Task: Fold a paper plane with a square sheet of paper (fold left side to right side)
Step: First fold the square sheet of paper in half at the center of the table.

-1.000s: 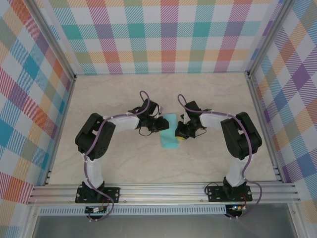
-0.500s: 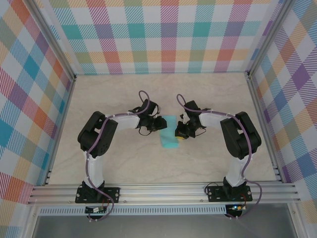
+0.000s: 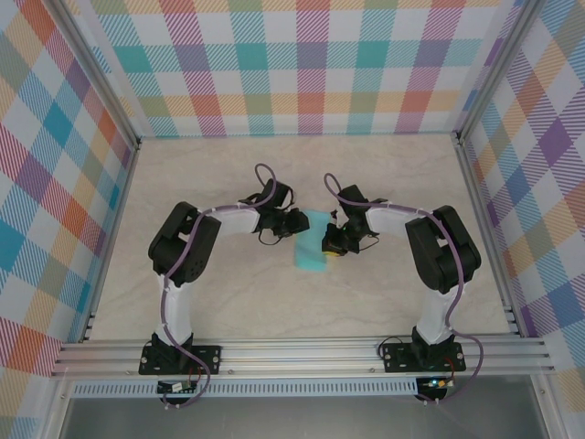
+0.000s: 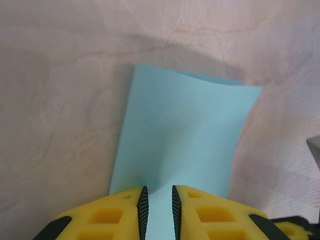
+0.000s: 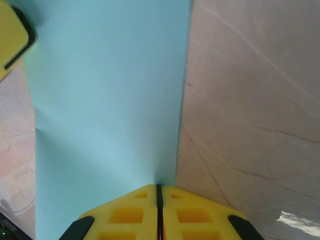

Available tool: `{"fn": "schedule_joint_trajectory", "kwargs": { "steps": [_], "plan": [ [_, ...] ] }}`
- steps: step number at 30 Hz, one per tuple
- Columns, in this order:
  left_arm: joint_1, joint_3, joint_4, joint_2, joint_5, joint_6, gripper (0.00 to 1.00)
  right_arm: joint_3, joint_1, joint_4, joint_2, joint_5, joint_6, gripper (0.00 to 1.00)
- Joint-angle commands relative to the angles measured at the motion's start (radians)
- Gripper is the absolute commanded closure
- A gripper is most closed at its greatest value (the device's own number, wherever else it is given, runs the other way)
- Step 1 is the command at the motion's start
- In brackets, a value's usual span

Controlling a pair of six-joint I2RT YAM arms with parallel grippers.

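Observation:
The square sheet of paper (image 3: 312, 250) lies folded into a teal rectangle on the table between the two arms. At the paper's left side is my left gripper (image 3: 299, 229). In the left wrist view its jaws (image 4: 158, 192) stand a little apart, with the paper (image 4: 185, 130) showing through the gap. My right gripper (image 3: 332, 244) is at the paper's right edge. In the right wrist view its jaws (image 5: 159, 188) are shut, and the paper's (image 5: 105, 100) long edge runs straight into their seam. A yellow finger of the left gripper (image 5: 12, 35) shows at the paper's far corner.
The beige marbled table (image 3: 228, 293) is ringed by checkered walls and aluminium rails (image 3: 302, 352). Purple cables loop above both wrists. There is free tabletop all around the paper.
The left arm's elbow has swung slightly right and its wrist has shifted a bit. The paper's near end has slid a little to the left. The right gripper stays in place.

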Motion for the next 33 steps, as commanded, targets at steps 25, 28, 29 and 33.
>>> {"fn": "schedule_joint_trajectory", "kwargs": {
  "steps": [25, 28, 29, 33],
  "plan": [
    [0.087, 0.159, 0.029, 0.058, -0.006, 0.004, 0.77, -0.048, 0.02, -0.092, 0.082, 0.138, -0.027, 0.91],
    [0.087, 0.117, 0.018, -0.013, -0.003, 0.037, 0.81, -0.044, 0.021, -0.095, 0.081, 0.14, -0.028, 0.92],
    [0.087, 0.106, 0.017, -0.027, 0.008, 0.04, 0.82, -0.043, 0.019, -0.097, 0.081, 0.14, -0.029, 0.91],
    [0.074, 0.081, 0.04, -0.033, 0.085, 0.033, 0.85, -0.04, 0.02, -0.101, 0.083, 0.145, -0.031, 0.92]
  ]
}}
